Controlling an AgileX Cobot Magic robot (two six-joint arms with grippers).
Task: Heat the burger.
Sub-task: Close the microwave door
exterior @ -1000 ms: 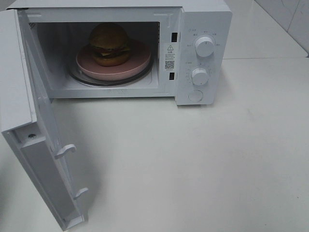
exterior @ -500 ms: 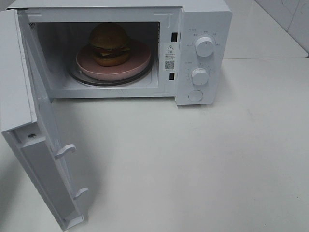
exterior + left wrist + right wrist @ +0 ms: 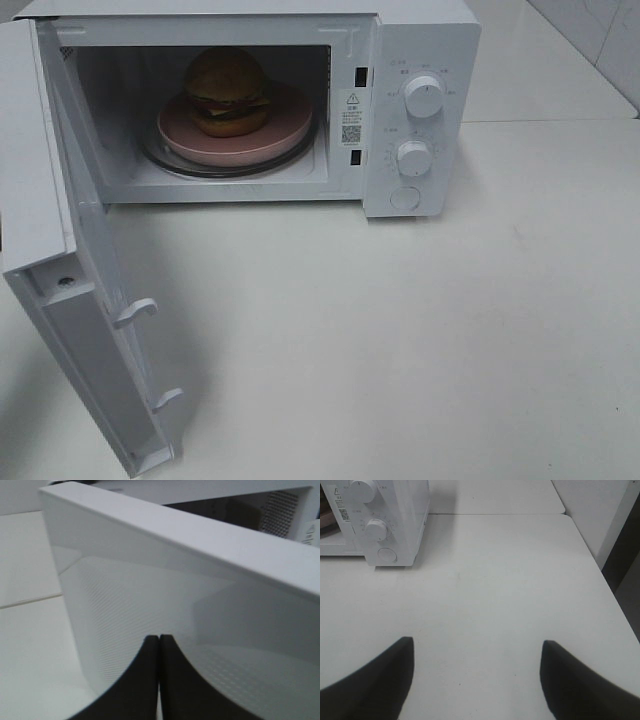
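1. Jaws of left gripper: pressed together, no gap, nothing btw them.
2. Jaws of right gripper: spread wide, nothing held, over the white table.
3. Burger is inside the microwave, on the pink plate, a bit toward the plate's back-left. The plate lies on the glass turntable.
4. Microwave door is swung wide open to the left, w/ two latch hooks on its free edge.
5. Left wrist view: the door's white face is just in front of the left fingers. Touching or not, cannot tell.
6. Ctrl panel: upper knob, lower knob, round button below them. The right gripper is well apart from it.
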